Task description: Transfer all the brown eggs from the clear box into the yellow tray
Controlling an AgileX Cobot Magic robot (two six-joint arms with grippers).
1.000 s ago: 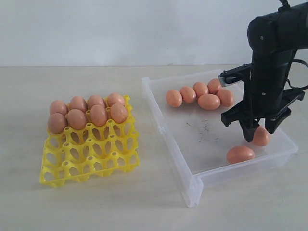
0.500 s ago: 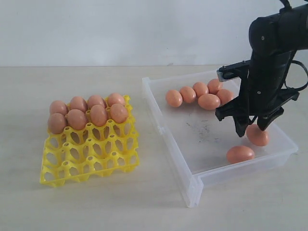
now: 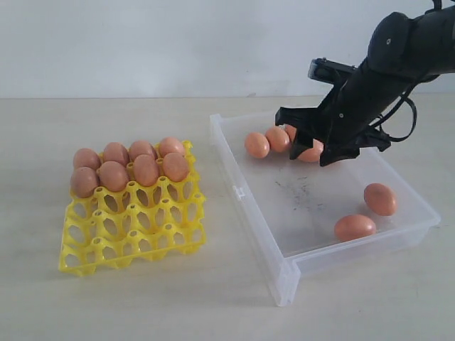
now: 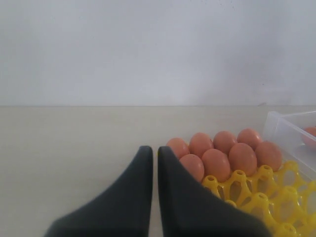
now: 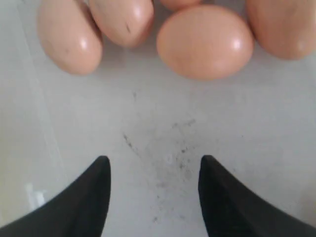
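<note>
Beige table, spread fingers over clear box

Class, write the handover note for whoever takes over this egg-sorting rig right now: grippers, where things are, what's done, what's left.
Left gripper: shut, empty, beside the yellow tray.
Right gripper: open, empty, low over the floor of the clear box, next to the egg cluster at its far side.
Done: eight brown eggs sit in the tray's two far rows.
Left: the cluster (at least five, partly hidden in the exterior view) and two loose eggs near the box's front right corner.
</note>
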